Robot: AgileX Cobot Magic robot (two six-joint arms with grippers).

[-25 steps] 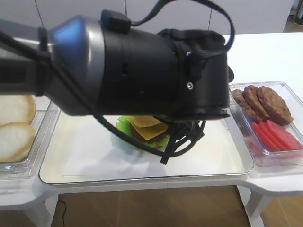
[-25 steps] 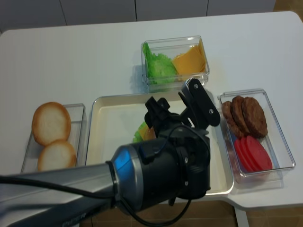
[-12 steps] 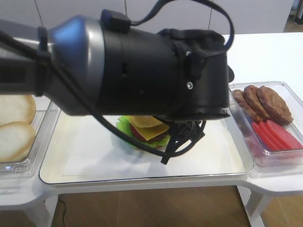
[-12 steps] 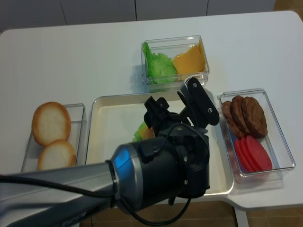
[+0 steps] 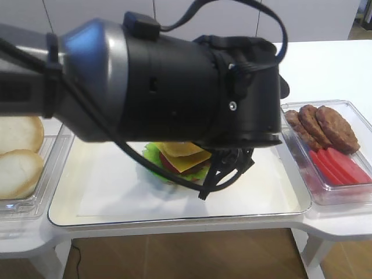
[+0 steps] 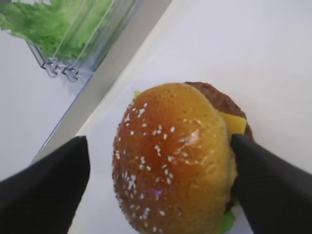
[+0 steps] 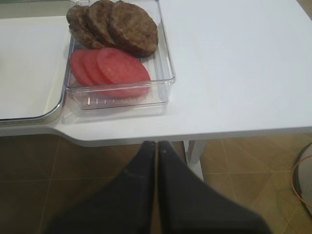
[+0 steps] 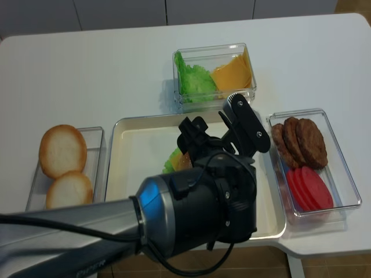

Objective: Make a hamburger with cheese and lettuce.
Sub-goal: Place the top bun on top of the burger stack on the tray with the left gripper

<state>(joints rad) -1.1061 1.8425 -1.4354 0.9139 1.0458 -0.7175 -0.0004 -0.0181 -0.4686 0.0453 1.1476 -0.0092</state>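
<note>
Nearest to us, the right end effector [image 7: 156, 151] hangs below the counter [image 7: 234, 73] edge with its two dark fingers pressed flat together, holding nothing. Just beyond it on the counter we see a clear tray [image 7: 163, 58] with red tomato slices [image 7: 109, 68] in front and brown patties [image 7: 114, 24] behind.

Farther in, the left end effector [image 6: 158, 180] stands spread wide over the hamburger [image 6: 173, 165], one dark finger [image 6: 46, 187] on each side of the sesame top bun. Its left finger stands clear of the bun; whether the right finger touches the bun's edge we cannot tell. Between those fingers we see the cheese [image 6: 234, 124] poking out as a yellow corner under the bun, with the patty rim behind it, and the lettuce [image 5: 152, 156] frilling out at the stack's lower edge. The hamburger sits on a white tray [image 8: 130, 168].

Beyond the left end effector, a clear box [image 8: 214, 49] holds loose green leaves [image 8: 194, 81] and yellow slices [image 8: 233, 74]. Off to its left, two pale bun halves [image 8: 62, 150] lie in another tray.
</note>
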